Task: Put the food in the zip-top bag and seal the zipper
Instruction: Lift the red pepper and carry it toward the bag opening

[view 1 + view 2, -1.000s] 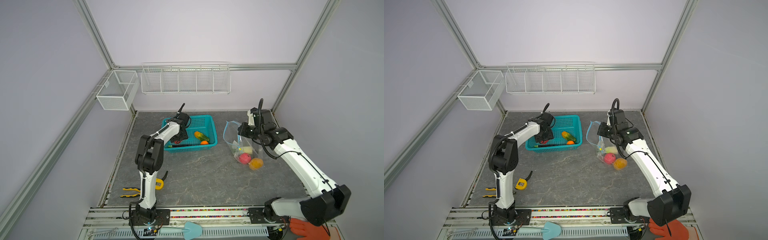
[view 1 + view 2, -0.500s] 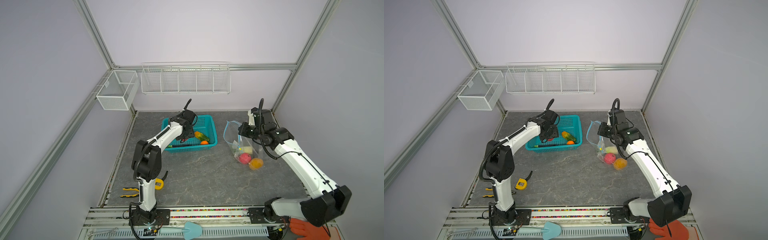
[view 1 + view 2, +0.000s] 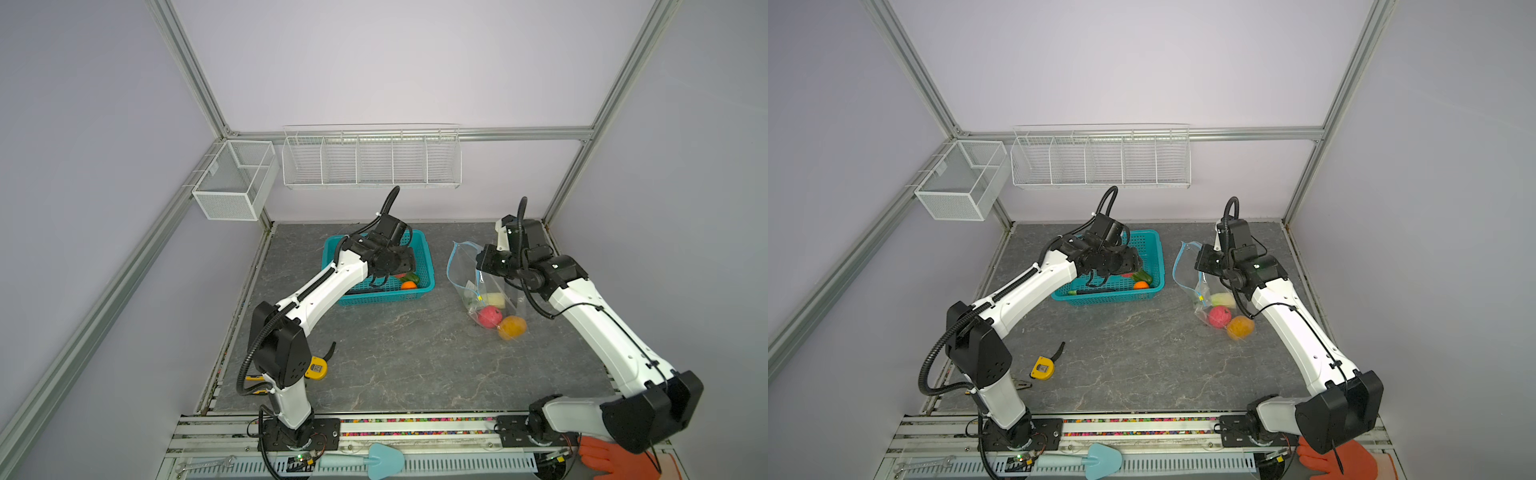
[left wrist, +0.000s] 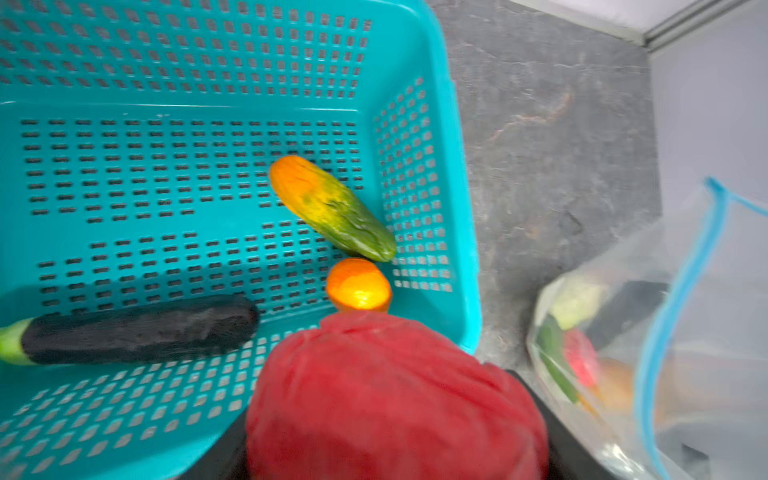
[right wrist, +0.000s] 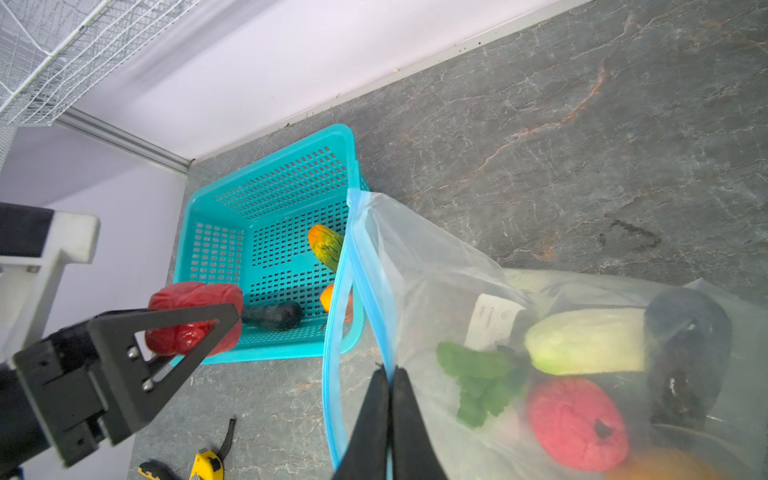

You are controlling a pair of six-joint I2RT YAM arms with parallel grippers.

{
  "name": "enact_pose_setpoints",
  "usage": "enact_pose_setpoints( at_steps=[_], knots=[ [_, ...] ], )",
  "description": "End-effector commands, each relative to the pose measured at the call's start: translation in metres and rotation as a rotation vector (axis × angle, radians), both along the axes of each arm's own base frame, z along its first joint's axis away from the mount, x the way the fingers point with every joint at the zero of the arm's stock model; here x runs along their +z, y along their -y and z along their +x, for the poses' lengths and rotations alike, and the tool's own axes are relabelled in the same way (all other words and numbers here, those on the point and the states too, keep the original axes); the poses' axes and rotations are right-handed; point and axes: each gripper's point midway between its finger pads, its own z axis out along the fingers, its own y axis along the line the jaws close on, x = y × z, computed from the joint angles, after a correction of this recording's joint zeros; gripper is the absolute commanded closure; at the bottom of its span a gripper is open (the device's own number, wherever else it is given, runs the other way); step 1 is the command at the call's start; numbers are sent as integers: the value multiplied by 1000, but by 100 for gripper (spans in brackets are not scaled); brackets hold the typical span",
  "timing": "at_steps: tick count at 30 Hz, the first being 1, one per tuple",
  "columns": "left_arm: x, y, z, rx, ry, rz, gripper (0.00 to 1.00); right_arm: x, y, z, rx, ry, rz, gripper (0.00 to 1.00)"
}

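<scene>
My left gripper (image 5: 195,328) is shut on a red food piece (image 4: 390,399), held above the near right part of the teal basket (image 4: 453,166). A yellow-green piece (image 4: 332,208), an orange piece (image 4: 358,284) and a dark piece (image 4: 137,328) lie in the basket. To its right lies the clear zip-top bag (image 3: 465,266), its mouth gaping toward the basket. My right gripper (image 5: 390,374) is shut on the blue zipper strip (image 5: 336,324) of the upper mouth edge. Inside the bag are a pale piece (image 5: 582,340), a pink piece (image 5: 577,424), a green leaf (image 5: 478,374), a dark piece (image 5: 685,332) and an orange piece (image 3: 512,327).
A yellow tape measure (image 3: 1043,368) and pliers (image 3: 253,378) lie near the left arm's base. Two white wire baskets (image 3: 370,158) hang on the back and left walls. A blue spatula (image 3: 374,459) and an orange glove (image 3: 606,457) lie at the front rail.
My left gripper has moved rightward across the basket toward the bag, carrying the red piece. The right gripper has kept its hold on the bag's mouth.
</scene>
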Motion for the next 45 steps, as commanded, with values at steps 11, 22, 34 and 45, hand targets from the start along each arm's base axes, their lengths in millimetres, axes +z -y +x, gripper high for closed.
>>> enact_pose_setpoints(
  at_steps=[11,22,34,45],
  knots=[
    [52,60,-18,-151,66,-352,60,5,-2,-5,14,17,5,93],
    [70,78,-23,-197,79,-506,60,8,0,-9,8,24,2,93],
    [85,82,-32,-240,105,-546,60,9,0,-12,0,39,7,93],
    [94,90,-35,-271,102,-565,59,-8,-4,-14,9,17,28,93]
  ],
)
